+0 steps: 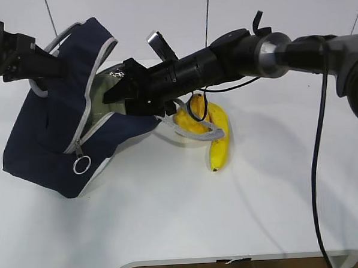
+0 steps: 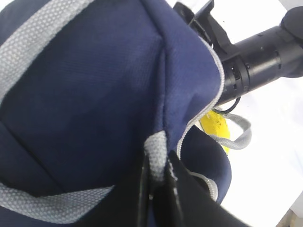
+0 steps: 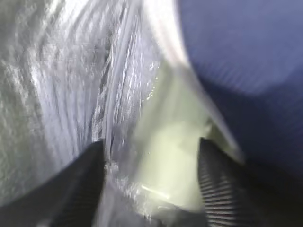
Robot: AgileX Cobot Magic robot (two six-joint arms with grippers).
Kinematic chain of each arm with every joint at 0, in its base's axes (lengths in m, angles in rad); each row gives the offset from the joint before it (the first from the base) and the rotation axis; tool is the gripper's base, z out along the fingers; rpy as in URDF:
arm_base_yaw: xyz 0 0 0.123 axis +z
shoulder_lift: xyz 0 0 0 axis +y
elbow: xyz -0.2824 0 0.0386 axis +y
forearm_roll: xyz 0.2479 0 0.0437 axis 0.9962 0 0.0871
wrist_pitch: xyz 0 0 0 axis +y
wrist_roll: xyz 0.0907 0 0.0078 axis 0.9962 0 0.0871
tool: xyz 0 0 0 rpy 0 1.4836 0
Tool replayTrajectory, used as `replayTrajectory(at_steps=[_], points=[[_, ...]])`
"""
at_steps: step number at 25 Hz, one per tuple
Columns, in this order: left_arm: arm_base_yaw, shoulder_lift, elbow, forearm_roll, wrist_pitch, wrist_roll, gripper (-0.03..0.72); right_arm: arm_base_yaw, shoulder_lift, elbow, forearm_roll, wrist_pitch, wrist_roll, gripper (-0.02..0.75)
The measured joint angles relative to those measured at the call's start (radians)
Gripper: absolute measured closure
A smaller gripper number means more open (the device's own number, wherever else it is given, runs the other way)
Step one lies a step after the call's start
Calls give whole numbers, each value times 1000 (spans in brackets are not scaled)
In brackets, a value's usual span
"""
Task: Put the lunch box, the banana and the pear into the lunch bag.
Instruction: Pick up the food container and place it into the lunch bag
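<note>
Now my left claw (image 2: 158,189) is clenched on the grey handle (image 2: 156,158) of the navy lunch bag (image 1: 53,140), tilting it on the white table (image 1: 172,230). My right claw (image 3: 151,179) reaches inside it; jaws apart around the pale lunch box (image 3: 165,156), grip unclear. Banana (image 1: 219,138) and pear (image 1: 187,121) lie just beside the bag.

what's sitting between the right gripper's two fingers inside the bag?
In the right wrist view, the right gripper straddles the pale sage-green lunch box lid, against the silver foil lining of the navy fabric lunch bag.
</note>
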Motion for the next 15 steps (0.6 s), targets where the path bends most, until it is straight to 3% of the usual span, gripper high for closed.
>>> replayTrajectory(at_steps=[6, 11, 15], points=[[0, 0, 0, 3, 4, 0, 663, 0, 0, -9, 12, 38, 2, 289], [0, 0, 0, 6, 12, 1, 663, -4, 0, -9, 4, 71, 2, 190], [12, 0, 0, 6, 18, 2, 663, -28, -12, -21, -15, 121, 2, 173]])
